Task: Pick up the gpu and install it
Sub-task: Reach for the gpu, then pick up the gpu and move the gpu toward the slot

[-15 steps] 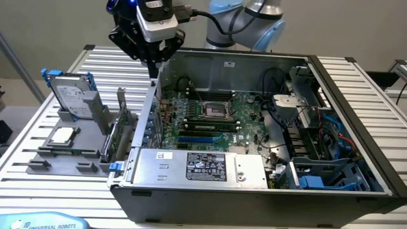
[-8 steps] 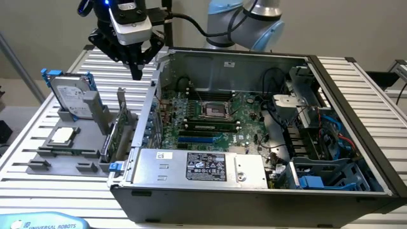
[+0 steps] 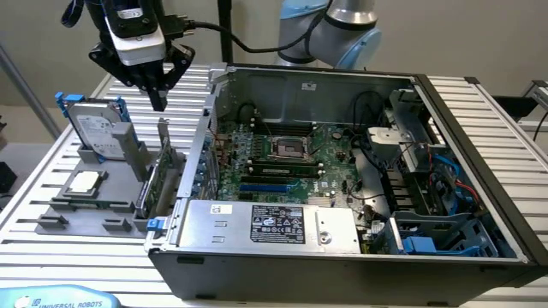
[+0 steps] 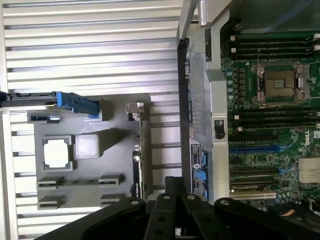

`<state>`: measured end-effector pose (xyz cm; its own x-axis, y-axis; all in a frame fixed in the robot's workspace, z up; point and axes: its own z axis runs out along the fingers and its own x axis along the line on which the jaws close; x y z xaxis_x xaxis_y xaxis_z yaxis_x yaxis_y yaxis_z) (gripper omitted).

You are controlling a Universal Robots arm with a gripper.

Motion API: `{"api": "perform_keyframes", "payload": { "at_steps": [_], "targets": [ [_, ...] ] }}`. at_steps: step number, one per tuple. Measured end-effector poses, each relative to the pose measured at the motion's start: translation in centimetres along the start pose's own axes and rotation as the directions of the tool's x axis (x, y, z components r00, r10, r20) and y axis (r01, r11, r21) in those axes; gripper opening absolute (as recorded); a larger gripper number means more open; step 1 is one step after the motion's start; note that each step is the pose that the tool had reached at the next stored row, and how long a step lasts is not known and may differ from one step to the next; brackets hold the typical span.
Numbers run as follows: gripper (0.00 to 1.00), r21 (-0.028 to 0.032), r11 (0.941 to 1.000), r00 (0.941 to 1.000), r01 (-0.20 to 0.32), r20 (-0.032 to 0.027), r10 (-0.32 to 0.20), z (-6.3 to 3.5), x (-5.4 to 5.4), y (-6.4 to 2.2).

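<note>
The gpu (image 3: 163, 179) stands on its long edge in the grey holder (image 3: 86, 218), just outside the open computer case, with its silver bracket (image 3: 163, 135) pointing up. In the wrist view the gpu (image 4: 141, 150) appears edge-on as a thin strip beside the case wall. My gripper (image 3: 158, 99) hangs a short way above the card's bracket end, apart from it, shut with nothing between its fingers. Its black fingers (image 4: 172, 192) come together over the card's near end.
A silver hard drive in a blue frame (image 3: 94, 125) stands in the holder beside the card. A square CPU chip (image 3: 84, 183) lies flat there. The open case (image 3: 342, 80) shows the motherboard (image 3: 283, 154), a blue slot (image 3: 269, 188) and the power supply (image 3: 274, 224).
</note>
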<state>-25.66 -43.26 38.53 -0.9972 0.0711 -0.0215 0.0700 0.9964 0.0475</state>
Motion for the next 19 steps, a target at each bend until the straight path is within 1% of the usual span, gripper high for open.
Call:
{"api": "perform_keyframes", "payload": {
  "at_steps": [8, 10, 11, 19],
  "targets": [
    [0.11, 0.0027, 1.0000, 1.0000, 0.000, 0.0002, 0.000, 0.66, 3.6, -0.43],
    [0.11, 0.0042, 1.0000, 1.0000, 0.000, 0.0003, 0.000, 0.79, 4.5, -0.52],
    [0.11, 0.0048, 1.0000, 1.0000, 0.000, 0.0003, 0.000, 0.81, 4.7, -0.53],
    [0.11, 0.0053, 1.0000, 1.0000, 0.000, 0.0004, 0.000, 0.81, 4.7, -0.54]
  ]
}}
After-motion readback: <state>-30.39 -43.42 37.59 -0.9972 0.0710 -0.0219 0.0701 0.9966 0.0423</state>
